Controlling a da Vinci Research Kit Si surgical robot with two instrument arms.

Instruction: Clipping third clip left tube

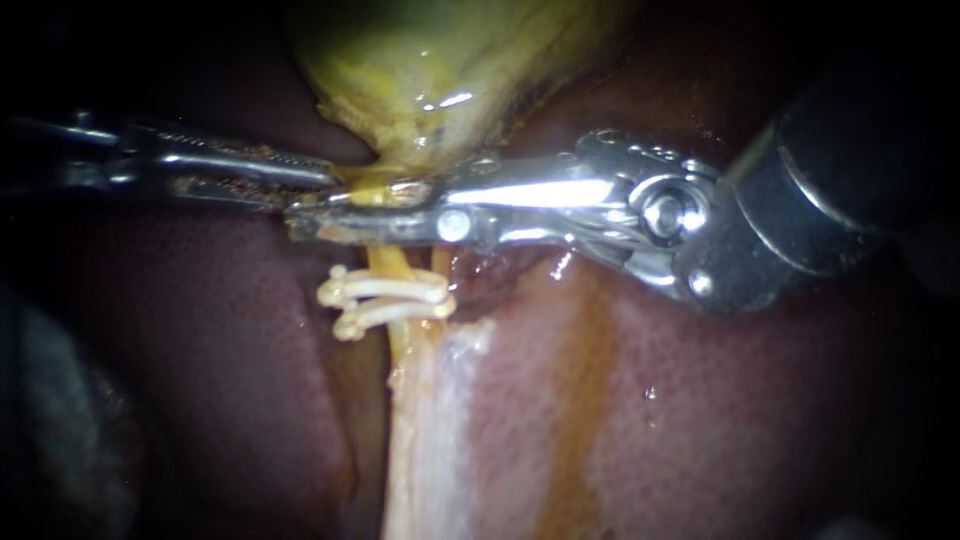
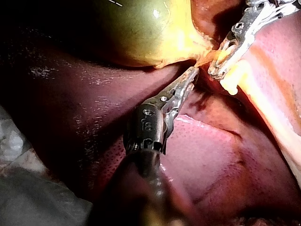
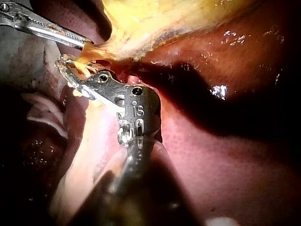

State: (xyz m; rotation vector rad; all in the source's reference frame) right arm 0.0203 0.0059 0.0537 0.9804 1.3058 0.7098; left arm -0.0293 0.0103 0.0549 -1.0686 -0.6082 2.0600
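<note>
The yellow-green gallbladder (image 1: 430, 60) narrows down into a thin yellow left tube (image 1: 392, 262). Two white clips (image 1: 385, 298) sit across that tube, one just under the other. My right instrument (image 1: 300, 218) reaches in across the tube just above the clips. Its long windowed jaws lie on both sides of the tube and are shut on it, and yellow tissue shows in the jaw window (image 3: 77, 70). My left instrument (image 1: 335, 180) has its slim jaws shut on the yellow tissue at the gallbladder's neck (image 2: 202, 60), right beside the right instrument's jaws (image 2: 216, 70).
Dark red liver (image 1: 200, 350) lies all round. A pale whitish band of tissue (image 1: 440, 420) runs down from the clips. Grey cloth (image 2: 28, 197) shows beside the liver, behind my left instrument's shaft. The right instrument's wide black shaft (image 1: 840, 170) fills the upper right.
</note>
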